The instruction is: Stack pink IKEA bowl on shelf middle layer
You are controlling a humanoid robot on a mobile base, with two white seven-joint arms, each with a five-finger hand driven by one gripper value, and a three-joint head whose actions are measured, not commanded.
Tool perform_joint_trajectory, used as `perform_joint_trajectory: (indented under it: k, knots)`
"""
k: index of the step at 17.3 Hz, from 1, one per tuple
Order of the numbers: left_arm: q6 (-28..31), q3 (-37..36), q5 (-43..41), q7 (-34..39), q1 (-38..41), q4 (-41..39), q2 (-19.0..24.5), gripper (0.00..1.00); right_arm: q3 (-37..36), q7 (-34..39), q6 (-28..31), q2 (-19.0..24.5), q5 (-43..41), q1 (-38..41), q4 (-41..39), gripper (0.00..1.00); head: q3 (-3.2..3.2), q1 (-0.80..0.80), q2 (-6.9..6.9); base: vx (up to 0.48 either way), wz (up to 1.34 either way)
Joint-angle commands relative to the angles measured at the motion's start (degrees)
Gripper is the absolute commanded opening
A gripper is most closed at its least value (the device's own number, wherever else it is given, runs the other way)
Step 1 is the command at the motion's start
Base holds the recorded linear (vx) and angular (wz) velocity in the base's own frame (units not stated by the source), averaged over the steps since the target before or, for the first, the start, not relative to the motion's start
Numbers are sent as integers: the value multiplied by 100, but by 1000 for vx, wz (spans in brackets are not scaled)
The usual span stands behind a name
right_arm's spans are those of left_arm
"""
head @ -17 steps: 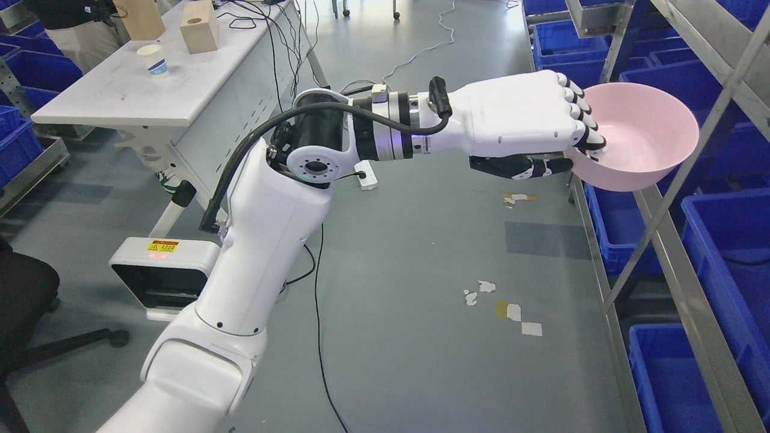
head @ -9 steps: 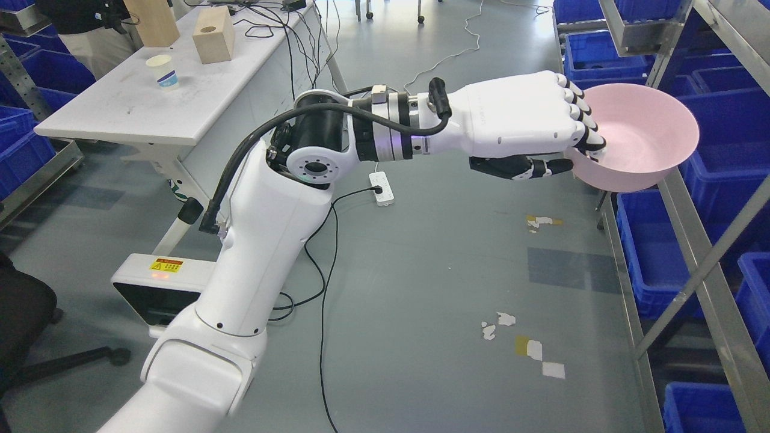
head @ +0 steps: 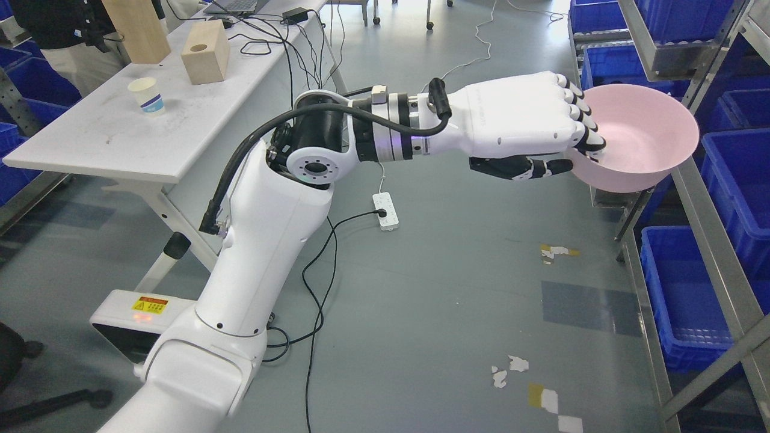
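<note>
The tall grey metal shelf (head: 710,198) with blue plastic bins (head: 680,288) stands on the right. The white left hand (head: 529,129) grips the round pink plastic bowl (head: 643,144) by its rim, holding it up beside the shelf.

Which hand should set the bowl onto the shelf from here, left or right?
Left. The left hand already grips the pink bowl by its rim, arm stretched toward the metal shelf on the right. The right arm is out of view, so a handover would probably only add risk.
</note>
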Motion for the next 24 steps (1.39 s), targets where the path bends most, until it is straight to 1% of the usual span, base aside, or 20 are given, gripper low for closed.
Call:
perform_joint_trajectory:
  k: [1, 13, 18, 24]
  knots:
    - [17, 35, 6, 1, -7, -3, 100, 3, 26, 3, 2, -100, 2, 1, -100, 100, 0, 0, 0, 334, 4]
    - [17, 9, 6, 10, -7, -3, 100, 4, 26, 3, 2, -100, 2, 1, -100, 100, 0, 0, 0, 277, -86]
    - [8, -26, 138, 220, -7, -3, 100, 4, 26, 3, 2, -100, -7, 1, -100, 100, 0, 0, 0, 82, -140]
    - [17, -18, 146, 229, -16, 6, 100, 5, 18, 3, 2, -100, -7, 1, -100, 100, 0, 0, 0, 36, -276]
